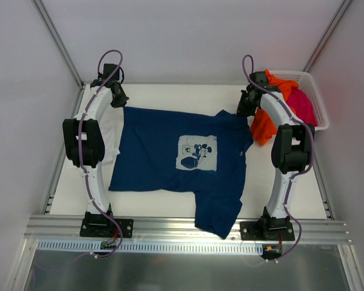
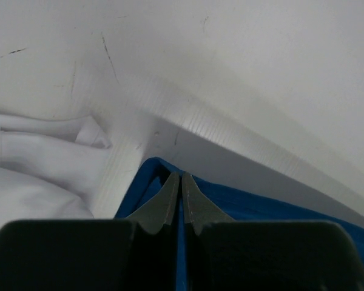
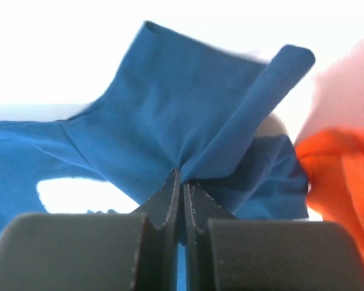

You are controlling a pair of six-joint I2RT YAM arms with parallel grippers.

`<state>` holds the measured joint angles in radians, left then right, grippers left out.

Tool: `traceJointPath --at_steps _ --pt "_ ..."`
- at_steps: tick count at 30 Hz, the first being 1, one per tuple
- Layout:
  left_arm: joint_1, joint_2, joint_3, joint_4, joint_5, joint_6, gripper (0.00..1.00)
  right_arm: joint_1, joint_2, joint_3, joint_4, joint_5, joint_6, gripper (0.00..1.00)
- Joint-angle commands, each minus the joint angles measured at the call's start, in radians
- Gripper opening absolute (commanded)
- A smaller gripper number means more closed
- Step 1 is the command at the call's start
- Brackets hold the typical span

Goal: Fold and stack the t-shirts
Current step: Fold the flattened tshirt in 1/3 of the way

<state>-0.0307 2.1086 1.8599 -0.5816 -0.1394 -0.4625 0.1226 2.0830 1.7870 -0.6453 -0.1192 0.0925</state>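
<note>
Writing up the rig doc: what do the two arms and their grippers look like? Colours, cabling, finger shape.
Both the left arm and right arm have white curved links, black joint housings and black base plates. A purple cable runs along each, looping above the wrist. The left gripper and right gripper have black blocky bodies and dark grey fingers tapering to points. No markings legible.

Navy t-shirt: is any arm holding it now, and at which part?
The left gripper has its jaws shut on the navy t-shirt at its far left corner; the right gripper on bunched cloth near the far sleeve.
</note>
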Motion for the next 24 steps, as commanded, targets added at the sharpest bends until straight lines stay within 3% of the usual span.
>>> traceJointPath --at_steps 1,17,24 --pt "0.012 -0.108 -0.050 0.008 -0.016 -0.013 0.00 0.017 -0.124 -0.047 0.022 0.001 -0.011 0.00" --pt "0.012 -0.280 -0.372 0.008 -0.037 -0.053 0.00 0.153 -0.363 -0.365 -0.019 0.151 0.036 0.01" --pt "0.012 -0.318 -0.429 0.006 -0.083 -0.070 0.00 0.186 -0.497 -0.514 -0.019 0.207 0.062 0.01"
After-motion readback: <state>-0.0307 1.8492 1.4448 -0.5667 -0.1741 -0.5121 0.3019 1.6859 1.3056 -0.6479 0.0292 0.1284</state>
